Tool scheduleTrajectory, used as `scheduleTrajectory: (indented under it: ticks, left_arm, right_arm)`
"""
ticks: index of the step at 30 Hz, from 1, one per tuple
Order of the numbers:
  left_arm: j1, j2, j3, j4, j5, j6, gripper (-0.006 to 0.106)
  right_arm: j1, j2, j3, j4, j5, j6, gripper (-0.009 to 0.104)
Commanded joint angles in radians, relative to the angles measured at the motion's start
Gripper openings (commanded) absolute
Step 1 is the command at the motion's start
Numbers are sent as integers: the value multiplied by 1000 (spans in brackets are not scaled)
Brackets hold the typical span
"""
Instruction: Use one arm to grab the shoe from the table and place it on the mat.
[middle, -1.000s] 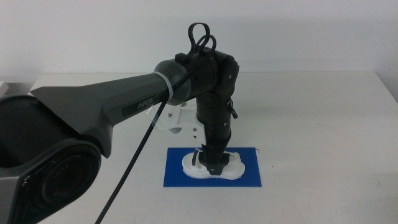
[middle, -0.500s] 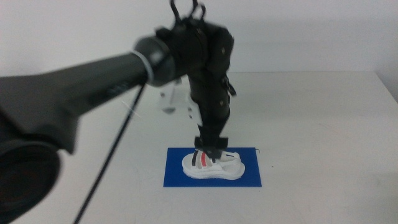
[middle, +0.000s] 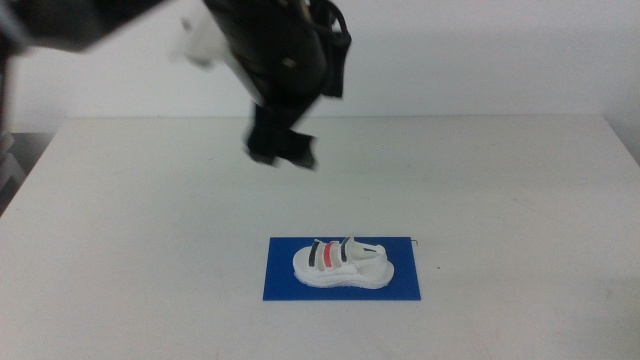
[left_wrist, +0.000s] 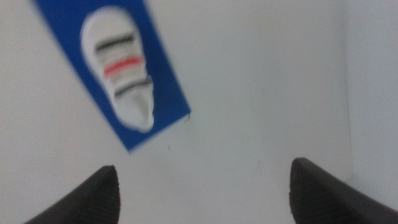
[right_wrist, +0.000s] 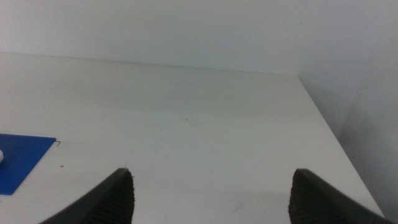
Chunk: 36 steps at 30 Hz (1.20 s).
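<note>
The white shoe (middle: 342, 264) with two black straps and one red strap lies flat on the deep-blue mat (middle: 405, 288) near the table's front middle. It also shows in the left wrist view (left_wrist: 121, 74), lying on the mat (left_wrist: 163, 87). My left gripper (middle: 282, 152) is open and empty, blurred, high above the table (middle: 500, 190) and up-left of the shoe. In its own view the left gripper (left_wrist: 205, 193) has its jaws wide apart. My right gripper (right_wrist: 211, 196) is open and empty, out of the middle view, and sees a corner of the mat (right_wrist: 22, 158).
The white wall rises behind the table's far edge. In the right wrist view the table's right edge (right_wrist: 329, 134) drops off.
My left gripper has let go of the shoe on the mat and risen, swinging up and to the left, away from it. The shoe stays on the mat.
</note>
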Motion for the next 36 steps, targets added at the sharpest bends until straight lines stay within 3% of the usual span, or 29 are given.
scheduleTrajectory:
  ticks: [1,5,10,13,16,19,25,36]
  left_arm:
    - [-1,-86,-25,75,65,197,94]
    - [-1,-140,-25,238,65,566,94]
    - [-1,-186,-25,466,65,1226,94]
    - [-1,-190,-25,526,65,1544,94]
    - [6,-196,-25,584,58,1649,94]
    - [50,-219,-24,548,34,1648,94]
    - [178,-344,58,356,-148,1714,94]
    - [502,-811,803,174,-830,1718,94]
  right_arm:
    - [1,-26,5,-9,-76,-8,64]
    - [1,-26,5,-9,-76,-8,64]
    - [1,-26,5,-9,-76,-8,64]
    - [1,-26,5,-9,-76,-8,64]
    - [1,-26,5,-9,-76,-8,64]
    - [1,-26,5,-9,-76,-8,64]
    - [1,-26,5,-9,-76,-8,64]
    - [1,-26,5,-9,-76,-8,64]
